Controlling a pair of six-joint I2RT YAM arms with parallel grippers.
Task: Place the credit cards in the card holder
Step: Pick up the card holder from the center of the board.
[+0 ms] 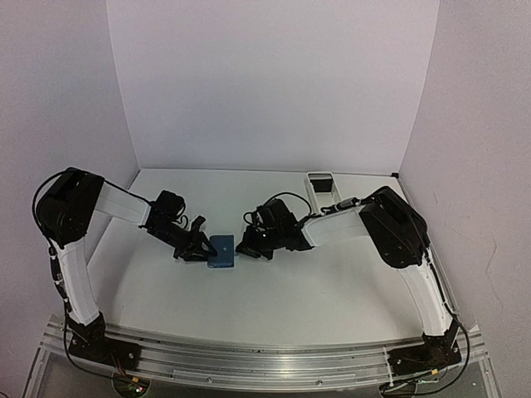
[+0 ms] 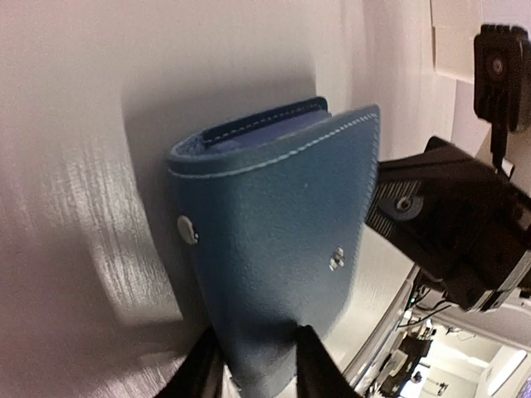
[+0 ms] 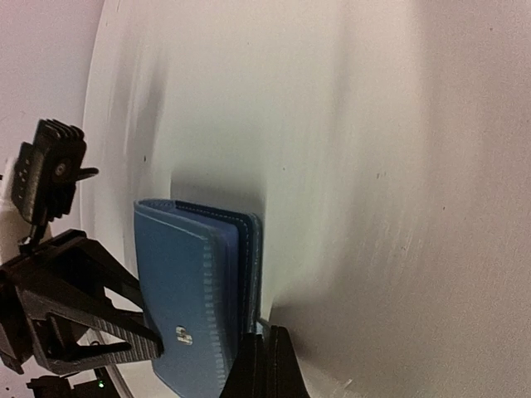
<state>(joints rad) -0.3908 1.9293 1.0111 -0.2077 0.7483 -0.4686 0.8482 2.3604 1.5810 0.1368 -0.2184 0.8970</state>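
Wallet [image 1: 221, 250] sits at frame center, slightly left, on the white table [image 1: 274, 298], between the two grippers. It stands on edge, covers slightly ajar. In the right wrist view the lighter blue inner leaves show between the darker outer covers. In the left wrist view the outer cover faces the camera, with white stitching along its edge and two metal snap studs [image 2: 188, 228] on it.

Left gripper [image 1: 199, 248] comes in from the left of the top view and touches the wallet's left side. Its fingers [image 2: 203, 373] sit at the bottom of the left wrist frame, one on each side of the wallet's near end, both against the leather, pinching it.

Right gripper [image 1: 247, 248] comes in from the right and its tip meets the wallet's right side. Its fingers [image 3: 265, 365] are at bottom center of the right wrist frame, pressed together with no gap showing, right against the wallet's lower right corner. Cannot tell if a cover edge is caught between them.

Each wrist view shows the other gripper just past the wallet: at right in the left wrist view, at lower left in the right wrist view.

Cards [image 1: 319, 186] show as a dark patch inside the white tray [image 1: 319, 174], upper right of center near the back wall, well apart from the wallet. The right arm crosses the tray's near end.
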